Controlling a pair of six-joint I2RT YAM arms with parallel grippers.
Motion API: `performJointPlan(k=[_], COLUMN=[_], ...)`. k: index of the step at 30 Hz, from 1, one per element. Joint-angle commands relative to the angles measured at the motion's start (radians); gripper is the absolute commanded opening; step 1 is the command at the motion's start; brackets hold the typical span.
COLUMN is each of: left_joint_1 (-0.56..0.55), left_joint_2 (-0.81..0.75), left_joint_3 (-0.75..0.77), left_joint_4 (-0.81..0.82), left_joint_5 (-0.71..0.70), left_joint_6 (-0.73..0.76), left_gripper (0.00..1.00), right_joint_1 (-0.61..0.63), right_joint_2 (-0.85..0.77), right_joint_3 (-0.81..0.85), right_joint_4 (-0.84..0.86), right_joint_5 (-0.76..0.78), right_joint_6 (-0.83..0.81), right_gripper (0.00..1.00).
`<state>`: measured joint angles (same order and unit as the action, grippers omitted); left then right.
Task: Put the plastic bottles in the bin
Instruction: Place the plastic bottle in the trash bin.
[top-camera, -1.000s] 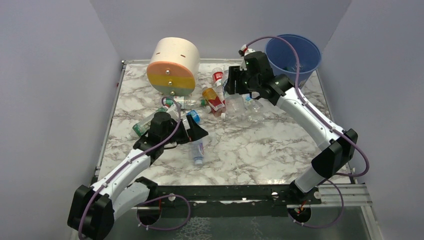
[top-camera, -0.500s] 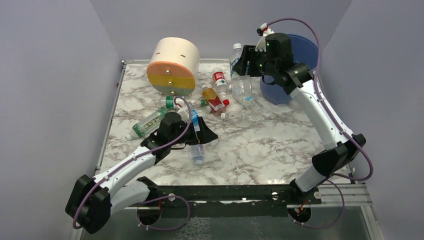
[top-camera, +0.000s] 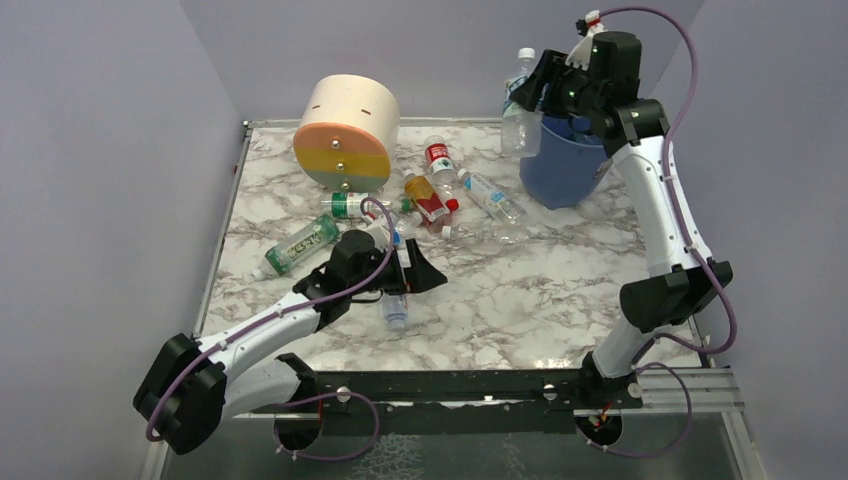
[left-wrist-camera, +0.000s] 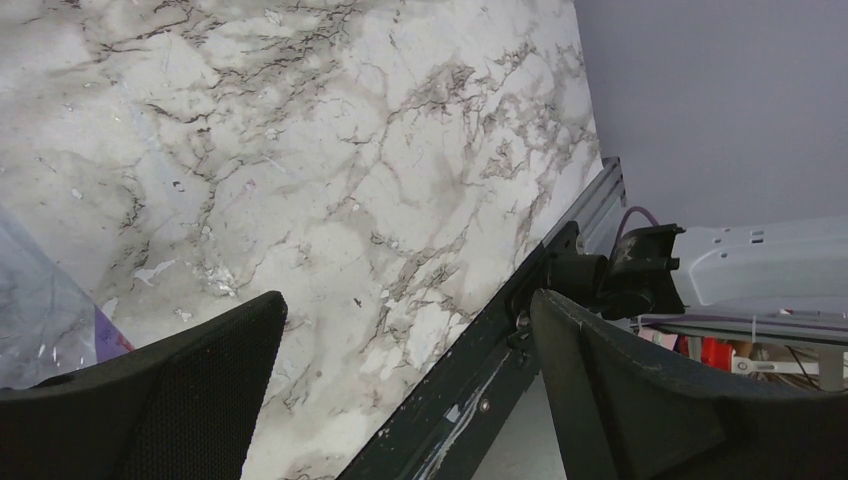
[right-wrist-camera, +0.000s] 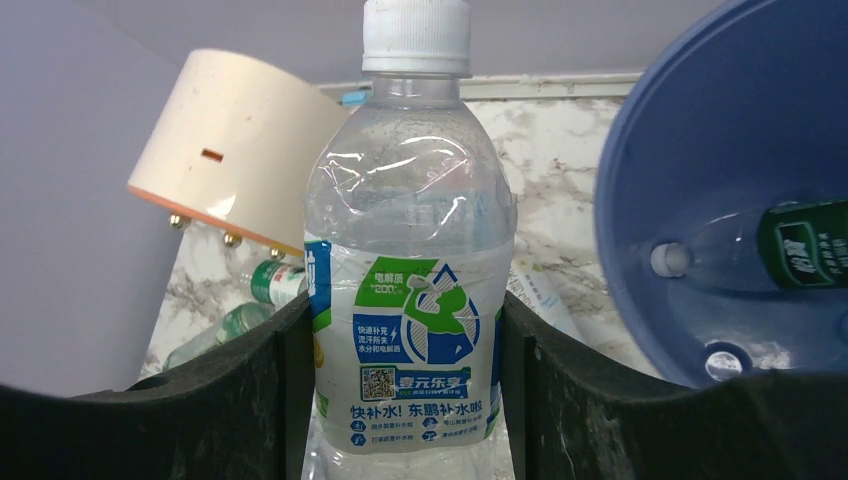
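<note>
My right gripper (top-camera: 528, 97) is raised at the left rim of the blue bin (top-camera: 565, 165), shut on a clear bottle (top-camera: 517, 105) with a white cap. In the right wrist view that bottle (right-wrist-camera: 405, 260) stands upright between my fingers (right-wrist-camera: 240, 400), and its label is blue and green. The bin (right-wrist-camera: 700, 150) holds a green-labelled bottle (right-wrist-camera: 790, 245). My left gripper (top-camera: 418, 272) is open and low over the table, just right of a lying bottle (top-camera: 395, 308). In the left wrist view my gripper (left-wrist-camera: 408, 305) holds nothing.
A cream, orange and yellow cylinder (top-camera: 347, 135) lies at the back left. Loose bottles lie mid-table: green-labelled (top-camera: 300, 243), green-capped (top-camera: 350, 205), orange-tinted (top-camera: 425, 198), red-labelled (top-camera: 437, 155), clear ones (top-camera: 495, 198). The black front rail (left-wrist-camera: 480, 400) is near my left gripper.
My right arm has lifted the clear bottle up and to the right, from the pile to the bin's rim. My left gripper has moved slightly right and forward.
</note>
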<state>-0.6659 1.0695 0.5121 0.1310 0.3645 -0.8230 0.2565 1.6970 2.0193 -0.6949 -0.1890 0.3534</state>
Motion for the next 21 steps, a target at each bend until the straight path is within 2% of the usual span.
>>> performJointPlan(k=[1, 6, 12, 21], left_joint_1=[-0.025, -0.05, -0.085, -0.133], left_joint_2=[0.01, 0.005, -0.006, -0.003], left_joint_3=[0.017, 0.035, 0.039, 0.077], left_joint_4=[0.053, 0.038, 0.018, -0.054], left_joint_5=[-0.028, -0.033, -0.056, -0.105], left_joint_6=[-0.01, -0.011, -0.019, 0.002], left_gripper=[0.99, 0.99, 0.99, 0.99], right_joint_1=[-0.099, -0.246, -0.366, -0.453], right_joint_2=[0.027, 0.06, 0.099, 0.157], right_joint_3=[0.057, 0.06, 0.058, 0.077], right_joint_4=[0.03, 0.089, 0.146, 0.233], right_joint_5=[-0.101, -0.246, -0.33, -0.39], right_joint_6=[0.044, 0.112, 0.182, 0.281], right_gripper=[0.6, 0.6, 0.6, 0.6])
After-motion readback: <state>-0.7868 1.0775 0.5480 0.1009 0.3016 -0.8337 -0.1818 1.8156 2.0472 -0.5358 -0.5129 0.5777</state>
